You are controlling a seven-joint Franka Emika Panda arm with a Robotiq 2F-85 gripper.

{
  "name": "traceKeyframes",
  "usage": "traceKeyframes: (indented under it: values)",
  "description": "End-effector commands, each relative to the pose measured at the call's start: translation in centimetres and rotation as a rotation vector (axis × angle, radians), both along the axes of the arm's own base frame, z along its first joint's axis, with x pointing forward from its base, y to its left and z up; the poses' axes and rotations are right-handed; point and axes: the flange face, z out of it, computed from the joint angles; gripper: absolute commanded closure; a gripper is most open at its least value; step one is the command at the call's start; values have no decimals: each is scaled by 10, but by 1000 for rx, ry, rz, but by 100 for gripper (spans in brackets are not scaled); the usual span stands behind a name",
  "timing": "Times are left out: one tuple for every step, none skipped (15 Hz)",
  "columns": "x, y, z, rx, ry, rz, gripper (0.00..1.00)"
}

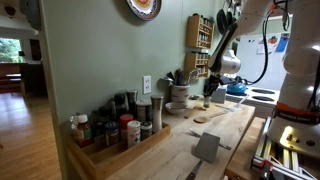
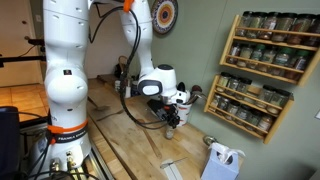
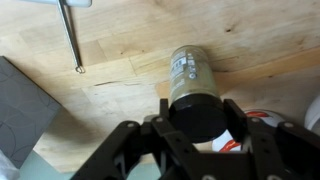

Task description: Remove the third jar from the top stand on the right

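A small spice jar (image 3: 187, 68) with a pale label and a black lid sits between my gripper's (image 3: 198, 110) fingers in the wrist view, just above the wooden countertop (image 3: 120, 45). The fingers press on both sides of the lid. In both exterior views the gripper (image 1: 208, 97) (image 2: 170, 120) is low over the counter, away from the wall spice rack (image 2: 262, 75) (image 1: 201, 42). The rack's top shelf (image 2: 275, 22) holds a row of small jars.
A low wooden crate of larger spice bottles (image 1: 112, 138) stands at the counter's near end. A utensil holder (image 1: 178, 92) and a metal spatula (image 1: 207, 148) are on the counter. A thin metal rod (image 3: 70, 38) and a grey tissue box lie near the jar.
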Motion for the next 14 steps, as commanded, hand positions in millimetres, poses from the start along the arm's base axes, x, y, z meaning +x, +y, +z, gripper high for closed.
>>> traceKeyframes:
  values:
    - [-1, 4, 0, 8, -3, 13, 69]
    - [-1, 6, 1, 15, -1, 18, 69]
    - [-2, 8, 0, 24, 4, 23, 69]
    - [-3, 9, -2, 29, 12, 31, 69]
    - [-3, 10, -3, 33, 15, 40, 69]
    - [-5, 10, -5, 36, 21, 45, 69]
    - [-6, 10, -7, 36, 26, 53, 69]
    - [-7, 10, -7, 38, 29, 60, 69]
    - [-7, 9, -9, 38, 33, 68, 69]
    - [-7, 9, -10, 40, 34, 77, 69]
    - [-7, 9, -11, 45, 37, 83, 69]
    - [-8, 9, -13, 47, 43, 92, 69]
    - [-8, 8, -14, 52, 44, 99, 69]
    - [-9, 7, -15, 52, 45, 100, 69]
